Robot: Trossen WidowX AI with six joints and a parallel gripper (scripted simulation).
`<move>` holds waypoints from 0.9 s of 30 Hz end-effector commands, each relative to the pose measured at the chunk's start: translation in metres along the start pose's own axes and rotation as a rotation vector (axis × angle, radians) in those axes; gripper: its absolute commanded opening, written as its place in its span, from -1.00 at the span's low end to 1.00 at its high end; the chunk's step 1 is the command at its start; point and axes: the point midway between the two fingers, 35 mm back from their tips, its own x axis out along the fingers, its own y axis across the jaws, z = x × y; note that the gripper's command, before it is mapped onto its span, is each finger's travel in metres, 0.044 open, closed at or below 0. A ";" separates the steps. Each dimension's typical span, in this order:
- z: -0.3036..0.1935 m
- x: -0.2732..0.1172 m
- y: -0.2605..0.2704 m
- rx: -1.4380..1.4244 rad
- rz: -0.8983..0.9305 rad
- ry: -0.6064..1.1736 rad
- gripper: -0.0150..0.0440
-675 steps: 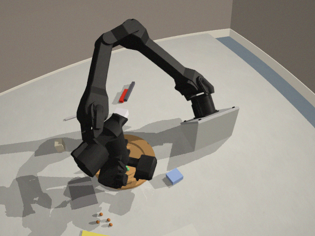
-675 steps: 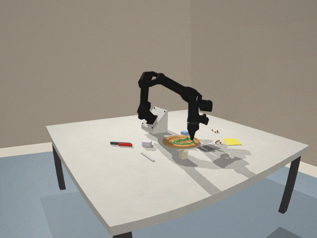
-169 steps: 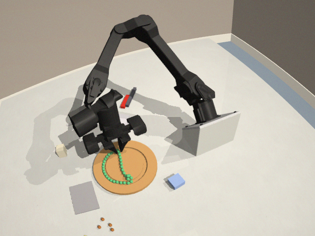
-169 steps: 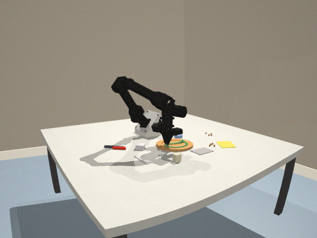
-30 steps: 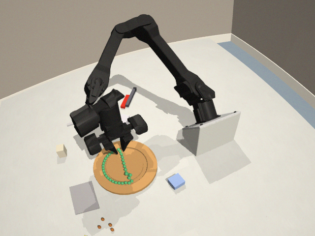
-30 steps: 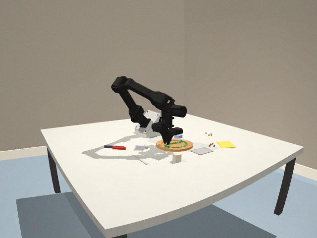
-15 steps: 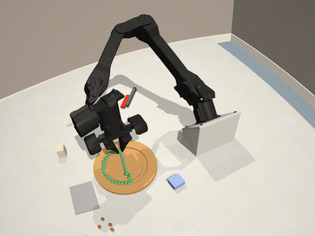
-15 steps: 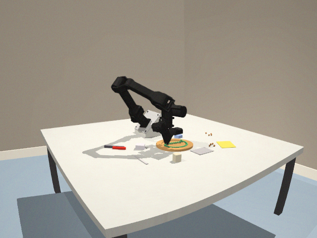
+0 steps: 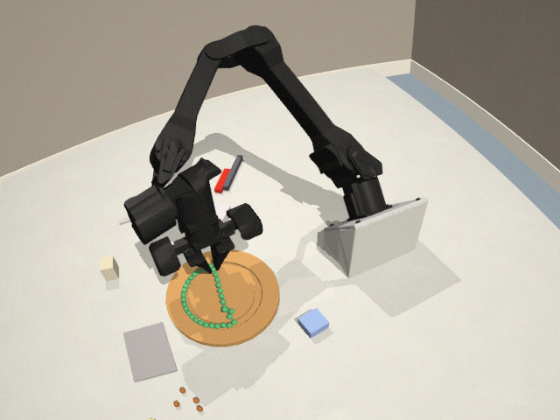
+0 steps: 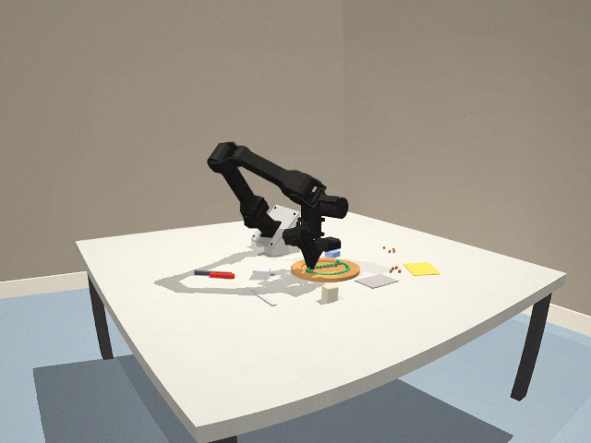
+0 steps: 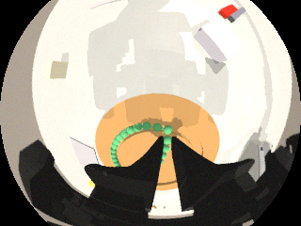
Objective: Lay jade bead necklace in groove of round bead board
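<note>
The round wooden bead board has a ring groove. The green jade bead necklace lies on it. One side curves along the left of the ring; the other runs nearly straight across the middle, with a small kink at its near end in the top view. The groove's right side shows no beads. My gripper is low over the board's far part, shut on the necklace at the top of the straight run. The held bead is partly hidden by the fingertips.
A cream block and a grey flat square lie left of the board. A blue block lies to its right. Red and dark bars lie behind. Several small brown beads and a yellow sheet lie farther off.
</note>
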 end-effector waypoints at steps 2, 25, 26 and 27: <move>0.000 0.000 0.000 0.001 0.000 0.000 -0.49; 0.011 -0.006 -0.011 -0.007 -0.003 -0.006 -0.49; 0.011 -0.006 -0.011 -0.007 -0.003 -0.006 -0.49; 0.011 -0.006 -0.011 -0.007 -0.003 -0.006 -0.49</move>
